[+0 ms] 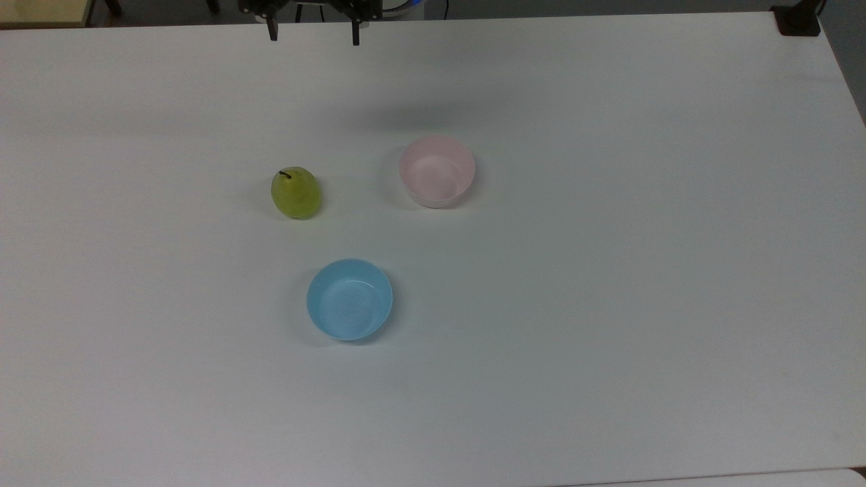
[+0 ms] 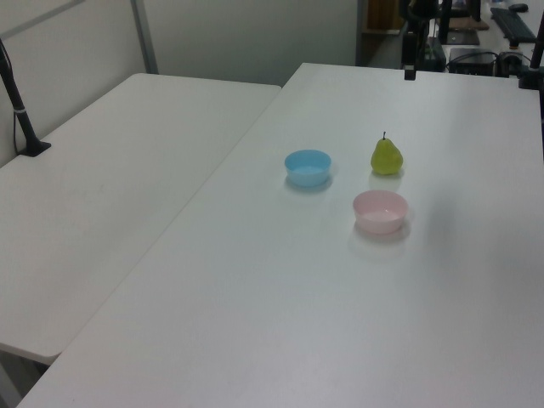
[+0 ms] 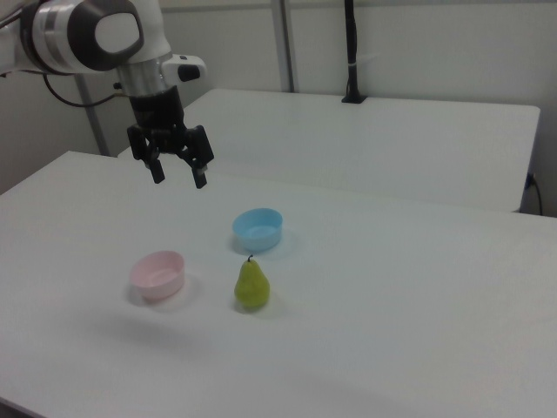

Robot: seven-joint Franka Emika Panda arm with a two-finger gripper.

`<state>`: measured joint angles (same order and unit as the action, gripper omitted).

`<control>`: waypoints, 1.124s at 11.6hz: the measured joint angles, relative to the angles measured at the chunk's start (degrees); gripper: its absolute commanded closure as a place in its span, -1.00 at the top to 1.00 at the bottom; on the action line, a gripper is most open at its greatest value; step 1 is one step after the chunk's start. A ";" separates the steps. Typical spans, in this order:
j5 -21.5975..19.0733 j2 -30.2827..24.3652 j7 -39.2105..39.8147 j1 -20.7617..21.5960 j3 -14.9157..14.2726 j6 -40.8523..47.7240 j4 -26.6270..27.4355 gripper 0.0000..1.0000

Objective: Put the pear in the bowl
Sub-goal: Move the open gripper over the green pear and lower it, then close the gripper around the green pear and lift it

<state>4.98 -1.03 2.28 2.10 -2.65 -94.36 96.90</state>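
Observation:
The yellow-green pear stands upright on the white table, stem up. To its right in the top view sits the pale pink bowl, which holds nothing. My gripper hangs open high above the table's far edge in the top view, well away from the pear and the bowl, with nothing between its fingers. One dark fingertip shows at the left view's top.
A light blue bowl sits nearer the front in the top view, below the pear. A second white table adjoins on the left view's left. A black post base stands at the table's far right corner.

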 measured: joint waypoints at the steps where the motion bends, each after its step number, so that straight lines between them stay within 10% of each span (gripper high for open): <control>1: 0.00 0.44 1.66 -0.86 -0.04 -0.28 0.03 1.00; 13: 0.34 15.00 13.41 -5.82 -0.18 -14.68 3.06 1.00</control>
<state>5.32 13.97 15.70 -3.72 -2.83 -109.04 99.96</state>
